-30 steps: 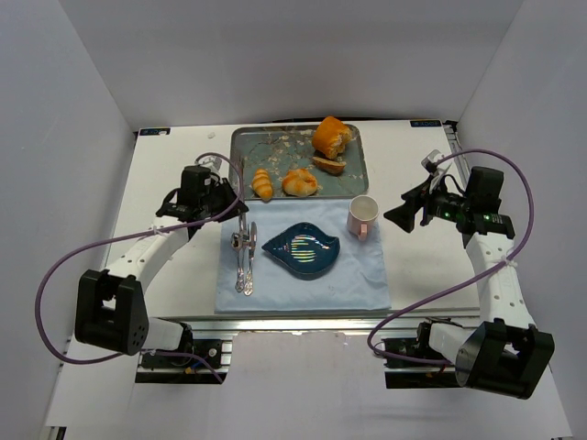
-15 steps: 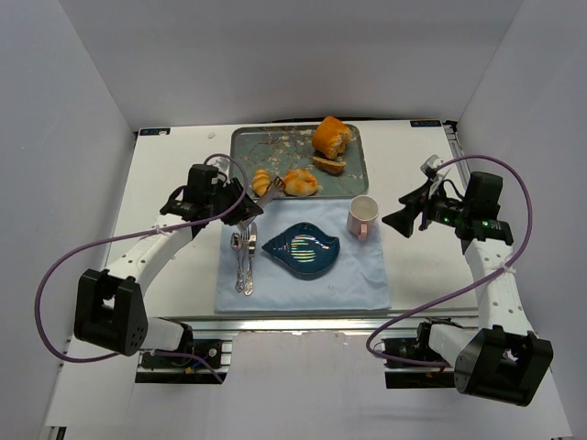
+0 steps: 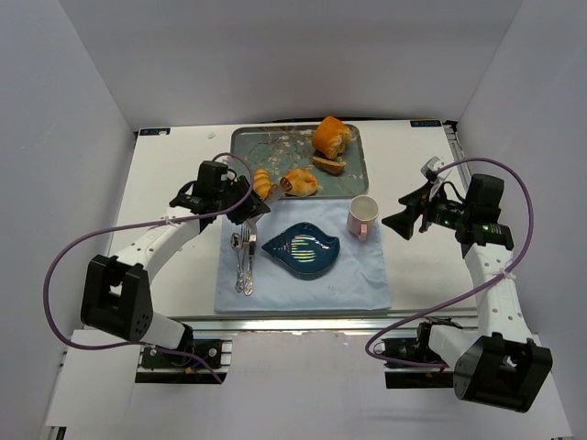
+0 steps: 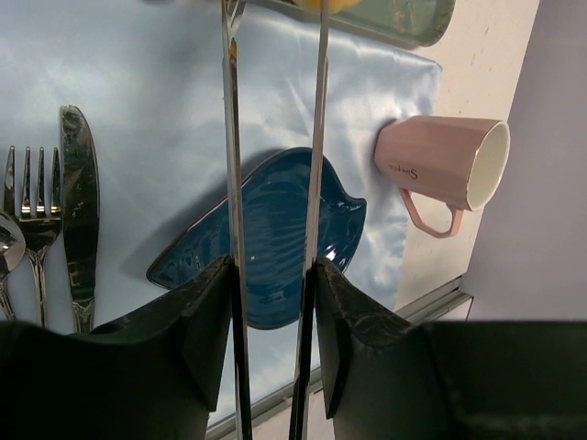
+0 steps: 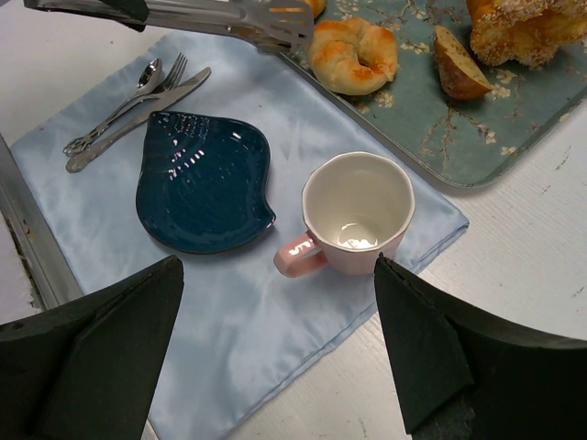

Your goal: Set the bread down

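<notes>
Just beside tongs (image 5: 229,16) tips: bread (image 5: 353,53), on tray (image 5: 514,115).

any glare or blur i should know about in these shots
Top external: iridescent sheen on the blue leaf-shaped plate. Left wrist: tongs glint, left hand dark and soft up close. Right wrist: highlight inside the pink cup, right hand a blurred dark mass.

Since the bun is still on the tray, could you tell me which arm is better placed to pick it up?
Left: the left gripper holds metal tongs whose tips sit beside the bun; the right gripper hangs open by the pink cup.
</notes>
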Tool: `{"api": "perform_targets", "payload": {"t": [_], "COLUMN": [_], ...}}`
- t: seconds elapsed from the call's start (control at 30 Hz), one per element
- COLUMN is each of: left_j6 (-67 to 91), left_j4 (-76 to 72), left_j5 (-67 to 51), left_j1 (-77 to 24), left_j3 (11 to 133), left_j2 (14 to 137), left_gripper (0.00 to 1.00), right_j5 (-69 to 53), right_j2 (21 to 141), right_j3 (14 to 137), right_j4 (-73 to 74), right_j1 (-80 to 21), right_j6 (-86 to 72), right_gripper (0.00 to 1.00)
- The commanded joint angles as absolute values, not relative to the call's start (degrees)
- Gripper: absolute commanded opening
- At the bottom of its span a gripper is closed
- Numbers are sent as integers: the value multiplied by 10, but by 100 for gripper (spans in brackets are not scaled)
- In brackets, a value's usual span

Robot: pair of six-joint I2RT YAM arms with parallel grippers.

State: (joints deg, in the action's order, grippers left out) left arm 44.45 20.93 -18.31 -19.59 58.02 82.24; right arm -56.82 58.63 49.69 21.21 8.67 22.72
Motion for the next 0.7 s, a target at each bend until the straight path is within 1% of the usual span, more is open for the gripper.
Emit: {"api": "perform_targets", "payload": {"t": [0.0,0.67], "left_j6": [454,482], "left_j4": [209,149], "left_j5": [-172,-207], "left_j1": [-198,-199], "left_j3": [608,608], "left_j2": [815,864], "left_gripper": [50,50], "right_j5": [-584,-584], "right_j2": [575,570], "right_j3": [490,477], "right_j4": [199,212], "right_j1": [90,89], "right_j6": [229,250], "right_gripper": [88,88]}}
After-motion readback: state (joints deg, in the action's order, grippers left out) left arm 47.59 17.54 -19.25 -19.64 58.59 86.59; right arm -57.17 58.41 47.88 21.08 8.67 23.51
